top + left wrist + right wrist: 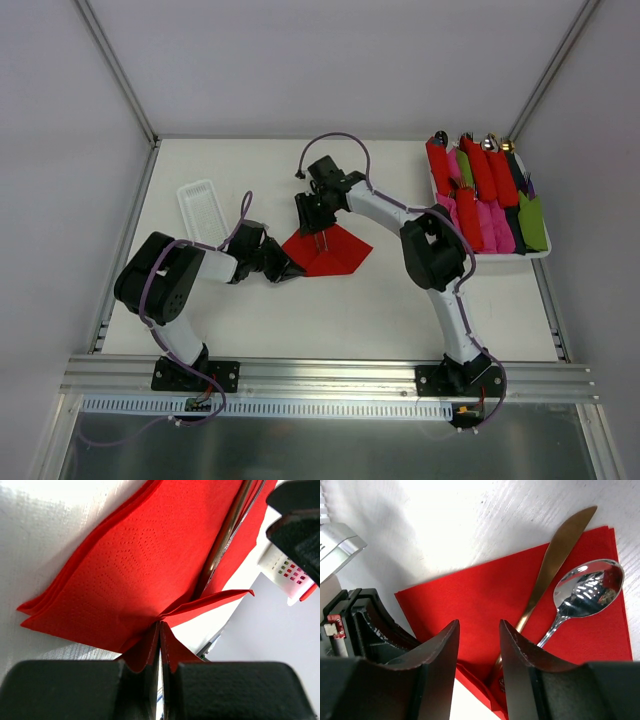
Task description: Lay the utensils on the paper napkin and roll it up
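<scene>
A: Two laid down already, by the look of it: a knife [555,562] and a spoon [587,587], side by side on the paper napkin [485,605], with the knife's tip poking past the napkin's edge onto the bare surface [470,525]. Done with the placing, then?

B: Seems so. Looks like the very start of the roll. Tight clamp by the left hand [160,630] on one corner of the napkin, pinching up a small raised fold there.

A: And the right hand [479,630]?

B: Poised just above the napkin, over the handle ends, fingers apart, gripping nothing. Reaching in from the napkin's far side and tipped steeply down.

A: Next, then?

B: Probably lift that pinched corner and carry it across the knife and spoon without dragging the sheet. Might help to pin the handles with the right hand. Thin paper, so likely to tear or slip free if pulled hard.
</scene>
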`<state>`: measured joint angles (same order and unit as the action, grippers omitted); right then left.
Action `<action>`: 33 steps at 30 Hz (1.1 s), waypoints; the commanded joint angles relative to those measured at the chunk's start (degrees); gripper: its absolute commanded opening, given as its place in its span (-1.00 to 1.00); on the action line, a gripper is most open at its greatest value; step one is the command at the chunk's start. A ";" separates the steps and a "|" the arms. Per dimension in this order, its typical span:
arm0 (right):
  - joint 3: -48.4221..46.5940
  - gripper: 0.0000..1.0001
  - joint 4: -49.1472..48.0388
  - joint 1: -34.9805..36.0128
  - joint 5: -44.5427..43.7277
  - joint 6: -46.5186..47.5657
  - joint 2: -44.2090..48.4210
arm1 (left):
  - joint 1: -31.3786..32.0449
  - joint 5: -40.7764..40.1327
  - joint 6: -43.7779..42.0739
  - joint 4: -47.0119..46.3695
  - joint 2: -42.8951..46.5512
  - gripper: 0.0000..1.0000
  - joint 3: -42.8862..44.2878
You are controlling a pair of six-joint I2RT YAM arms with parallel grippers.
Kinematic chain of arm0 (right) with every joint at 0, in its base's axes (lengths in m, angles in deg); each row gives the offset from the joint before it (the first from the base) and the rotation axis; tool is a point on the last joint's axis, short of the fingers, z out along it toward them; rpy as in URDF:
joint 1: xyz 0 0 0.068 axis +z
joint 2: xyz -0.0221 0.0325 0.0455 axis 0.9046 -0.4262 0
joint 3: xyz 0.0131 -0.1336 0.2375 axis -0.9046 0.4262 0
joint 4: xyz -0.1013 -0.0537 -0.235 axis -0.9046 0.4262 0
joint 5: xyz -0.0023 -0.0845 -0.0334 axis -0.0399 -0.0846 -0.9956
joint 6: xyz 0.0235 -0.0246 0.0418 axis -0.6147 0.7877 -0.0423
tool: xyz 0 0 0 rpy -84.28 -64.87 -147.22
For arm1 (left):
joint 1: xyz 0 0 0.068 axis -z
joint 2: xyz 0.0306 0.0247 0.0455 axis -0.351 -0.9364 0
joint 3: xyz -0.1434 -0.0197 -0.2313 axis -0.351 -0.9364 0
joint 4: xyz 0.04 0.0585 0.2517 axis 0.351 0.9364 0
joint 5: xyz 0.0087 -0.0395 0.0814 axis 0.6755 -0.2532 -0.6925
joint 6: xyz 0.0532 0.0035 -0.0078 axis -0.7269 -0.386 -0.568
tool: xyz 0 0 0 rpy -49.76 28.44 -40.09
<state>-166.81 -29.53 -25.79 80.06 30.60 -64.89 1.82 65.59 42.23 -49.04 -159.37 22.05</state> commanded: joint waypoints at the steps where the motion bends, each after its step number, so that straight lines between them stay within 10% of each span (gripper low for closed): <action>1: -3.40 -0.17 0.46 0.04 0.17 -0.62 -0.80 | -1.01 -7.05 -1.76 8.77 -1.72 -1.00 -2.52; 33: -3.67 -0.14 -0.95 -2.59 11.75 -3.26 4.28 | -1.01 -7.31 -1.41 8.77 -2.07 -1.00 -2.52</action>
<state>-168.74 -29.57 -27.78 86.16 28.66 -68.01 1.82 65.51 42.69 -49.26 -159.37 21.94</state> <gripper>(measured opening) 0.434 0.005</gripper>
